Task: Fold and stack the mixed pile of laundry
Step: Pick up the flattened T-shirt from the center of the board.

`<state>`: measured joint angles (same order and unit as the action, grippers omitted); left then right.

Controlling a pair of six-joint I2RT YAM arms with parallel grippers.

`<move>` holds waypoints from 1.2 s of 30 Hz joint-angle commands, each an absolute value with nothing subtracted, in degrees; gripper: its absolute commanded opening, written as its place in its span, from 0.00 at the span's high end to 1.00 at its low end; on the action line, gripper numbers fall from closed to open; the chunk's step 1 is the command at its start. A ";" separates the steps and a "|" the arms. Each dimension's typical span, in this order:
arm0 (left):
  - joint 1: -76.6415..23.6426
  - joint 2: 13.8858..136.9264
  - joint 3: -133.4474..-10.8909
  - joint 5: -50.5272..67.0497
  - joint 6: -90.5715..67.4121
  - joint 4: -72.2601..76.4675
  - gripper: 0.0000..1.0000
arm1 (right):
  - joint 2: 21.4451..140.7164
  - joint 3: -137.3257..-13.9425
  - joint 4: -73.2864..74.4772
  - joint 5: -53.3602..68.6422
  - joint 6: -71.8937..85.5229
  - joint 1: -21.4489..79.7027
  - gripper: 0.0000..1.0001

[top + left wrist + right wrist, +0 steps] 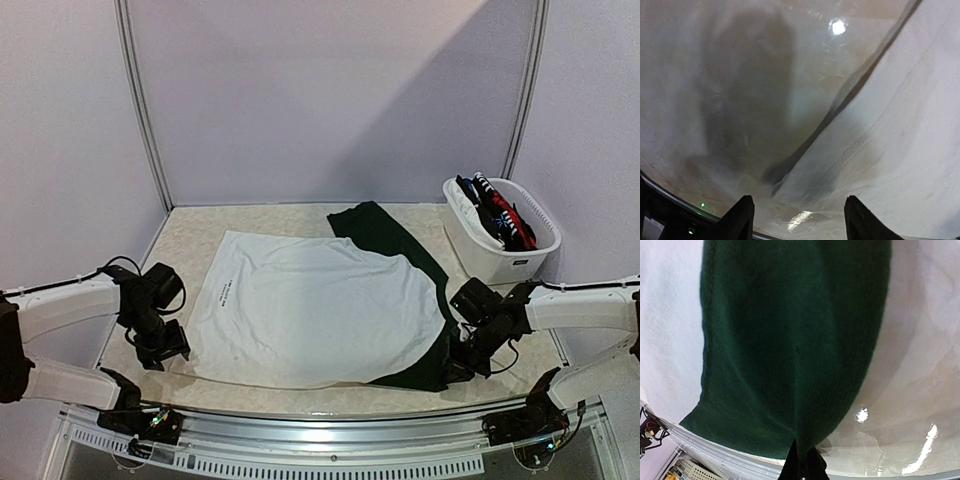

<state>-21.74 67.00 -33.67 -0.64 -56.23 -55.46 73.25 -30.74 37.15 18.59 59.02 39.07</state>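
Right claw clenched on green piece edge; left claw released, beside shirt edge. I see both garments spread left of tub. I judge them soft, limp: pinch corners.

Reaching in low from the left of the white T-shirt, forearm level, with the left gripper pointed down just beside its left edge, fingers parted and clear of the cloth. Stretched in from the right of the white T-shirt, with the right gripper tipped down at its near right corner, fingers pressed together, pinching the hem of the dark green piece.
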 commanded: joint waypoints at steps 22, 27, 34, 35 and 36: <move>-24.27 69.19 -34.89 0.73 -59.05 -53.77 1.00 | 74.81 -35.99 41.75 16.70 55.92 39.45 1.00; -24.28 66.97 -37.55 0.70 -59.76 -57.72 1.00 | 73.66 -40.96 48.38 15.61 56.03 39.39 1.00; -24.24 68.21 -43.48 0.28 -59.22 -61.23 1.00 | 75.00 -49.79 57.18 13.44 55.91 39.23 1.00; -24.15 68.74 -44.66 0.19 -58.90 -61.77 1.00 | 75.44 -51.49 58.75 12.82 55.69 39.21 1.00; -24.06 69.40 -45.91 -0.66 -58.49 -62.42 1.00 | 76.12 -53.15 59.67 12.49 55.45 39.00 1.00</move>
<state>-23.62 67.61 -41.58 1.48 -59.09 -58.85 74.72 -47.55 52.47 15.73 56.40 39.11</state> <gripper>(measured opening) 0.022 0.008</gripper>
